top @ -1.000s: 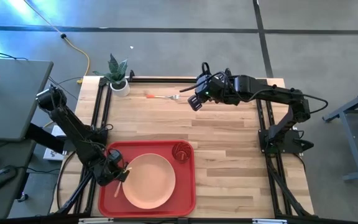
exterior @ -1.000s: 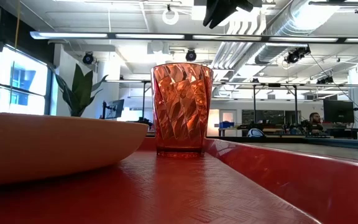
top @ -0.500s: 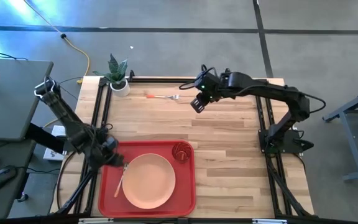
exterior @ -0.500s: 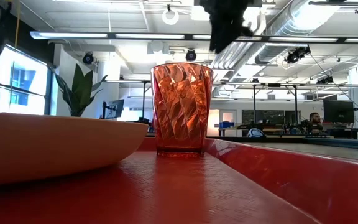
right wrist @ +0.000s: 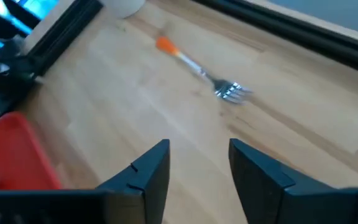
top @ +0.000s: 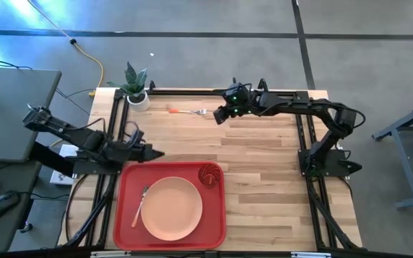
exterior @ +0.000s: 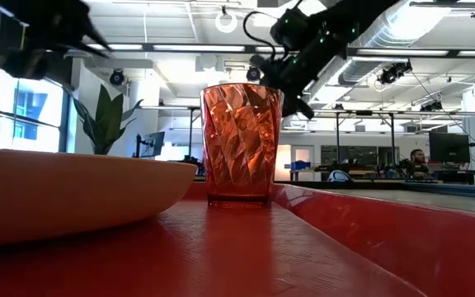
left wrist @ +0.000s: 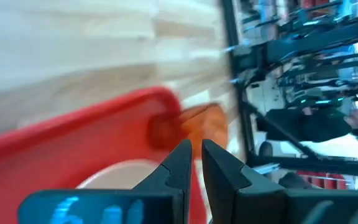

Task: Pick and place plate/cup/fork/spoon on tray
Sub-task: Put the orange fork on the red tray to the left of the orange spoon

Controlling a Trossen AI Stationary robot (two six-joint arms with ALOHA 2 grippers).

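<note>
From my station I note the right tool point(top: 219, 115) reaching low across the far part of the desk point(top: 264, 154), its arm stretched out nearly flat from its mount at the right edge. Its wrist view shows what the overhead cannot: both fingers point(right wrist: 143, 171) spread well apart with nothing between them, and the fork point(right wrist: 199, 70) lying just ahead of the tips, tines toward the tool, orange handle pointing away. Overhead, the fork point(top: 187, 111) lies flat on the bare wood just beside that tool, near a small potted plant point(top: 136, 87) at the far left corner. The left tool point(top: 149, 154) sits just off the far left corner of the tray point(top: 214, 222), its arm extended well above the table from the left side. Its wrist view shows the two fingers point(left wrist: 180, 163) nearly together, a narrow gap between them and nothing held; beyond them lie the tray corner and the cup point(left wrist: 197, 124). Overhead, the plate point(top: 172, 208) rests in the tray's middle, the cup point(top: 209, 174) stands in the far right corner, and the spoon point(top: 141, 204) lies in the tray beside the plate's left rim. The low view alone shows the cup point(exterior: 240, 144) upright, with the plate's rim point(exterior: 72, 194) beside it.
</note>
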